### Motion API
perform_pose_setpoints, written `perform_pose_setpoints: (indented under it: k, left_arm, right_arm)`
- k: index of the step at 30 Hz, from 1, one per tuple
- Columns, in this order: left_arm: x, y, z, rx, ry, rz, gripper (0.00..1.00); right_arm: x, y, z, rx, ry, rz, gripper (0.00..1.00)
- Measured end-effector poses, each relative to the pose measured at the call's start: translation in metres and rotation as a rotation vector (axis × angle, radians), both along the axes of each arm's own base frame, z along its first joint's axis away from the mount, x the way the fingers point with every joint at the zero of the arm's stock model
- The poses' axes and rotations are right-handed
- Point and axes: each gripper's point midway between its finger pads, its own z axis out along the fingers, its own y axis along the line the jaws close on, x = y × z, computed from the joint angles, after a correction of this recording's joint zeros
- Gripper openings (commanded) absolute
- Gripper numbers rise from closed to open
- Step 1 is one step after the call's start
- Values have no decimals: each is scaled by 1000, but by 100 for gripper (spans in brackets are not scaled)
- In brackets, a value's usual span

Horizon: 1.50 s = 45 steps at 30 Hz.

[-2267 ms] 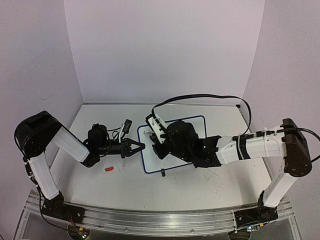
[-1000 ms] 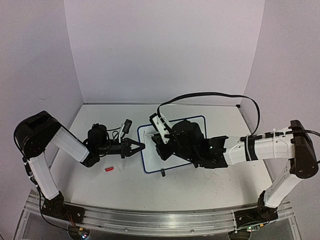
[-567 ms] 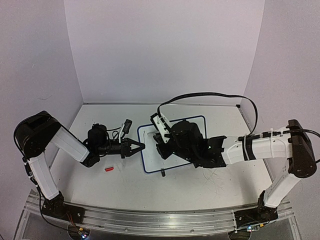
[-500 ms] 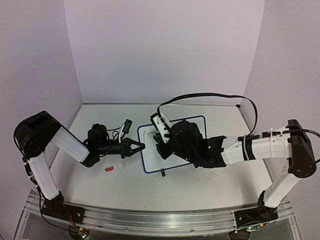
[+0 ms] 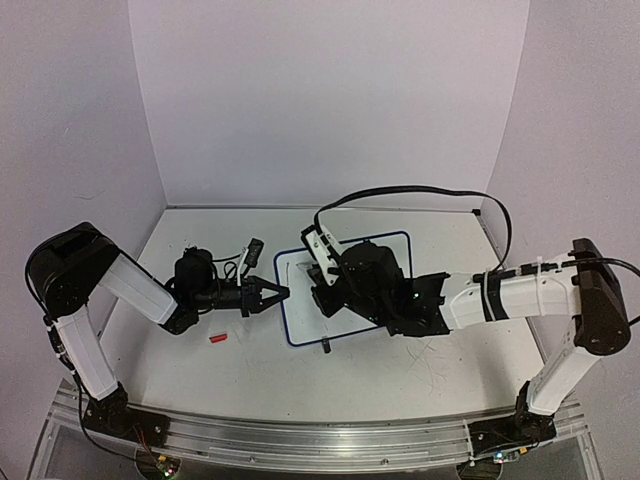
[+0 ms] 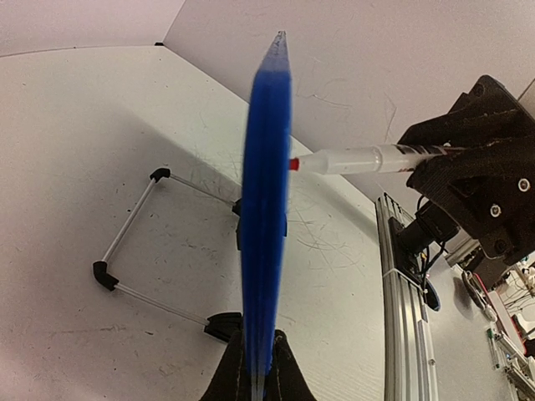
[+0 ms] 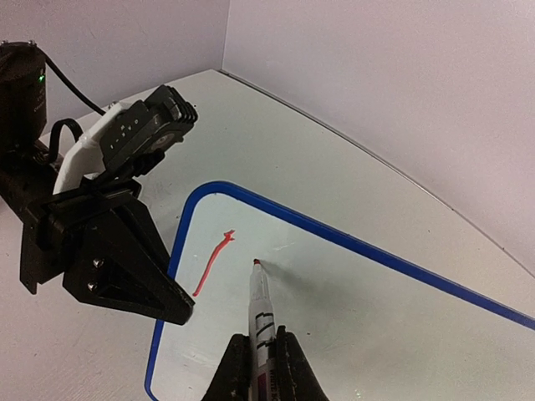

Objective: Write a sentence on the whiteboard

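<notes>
The whiteboard [image 7: 393, 326], white with a blue rim [image 7: 351, 244], lies on the table near the centre [image 5: 297, 320]. My left gripper [image 5: 281, 293] is shut on the board's left rim, which runs edge-on [image 6: 266, 209] between its fingers [image 6: 284, 386]. My right gripper [image 7: 261, 372] hovers over the board's left part [image 5: 320, 297], shut on a marker [image 7: 262, 313]. The marker's red tip [image 7: 257, 262] is at or just above the surface. One slanted red stroke [image 7: 211, 265], left of the tip, is the only writing showing.
A small red marker cap [image 5: 218, 339] lies on the table left of the board, near the left arm. A thin wire stand with black corners [image 6: 102, 276] shows on the scratched tabletop. Side and back walls enclose the table.
The right arm's forearm and elbow have shifted slightly while its gripper stays over the board's left part. The left arm and the board have not moved.
</notes>
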Motion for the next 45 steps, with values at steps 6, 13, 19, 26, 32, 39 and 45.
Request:
perform_pose_setpoints:
  k: [6, 13, 19, 26, 32, 39, 45]
  left_arm:
    - [0, 0, -1, 2, 5, 2, 0]
    - [0, 0, -1, 3, 8, 2, 0]
    - [0, 0, -1, 4, 9, 3, 0]
    - [0, 0, -1, 4, 9, 3, 0]
    - [0, 0, -1, 4, 8, 4, 0]
    - [1, 0, -1, 4, 7, 6, 0]
    - [1, 0, -1, 5, 7, 7, 0]
  right_arm:
    - [0, 3, -4, -2, 1, 2, 0]
    - [0, 3, -5, -2, 5, 2, 0]
    - [-2, 5, -9, 1, 16, 12, 0]
    - [-10, 13, -19, -7, 39, 43, 0]
    - [-13, 17, -23, -12, 48, 58, 0]
    - [-12, 16, -23, -4, 51, 43, 0]
    - [-12, 14, -23, 2, 54, 20, 0]
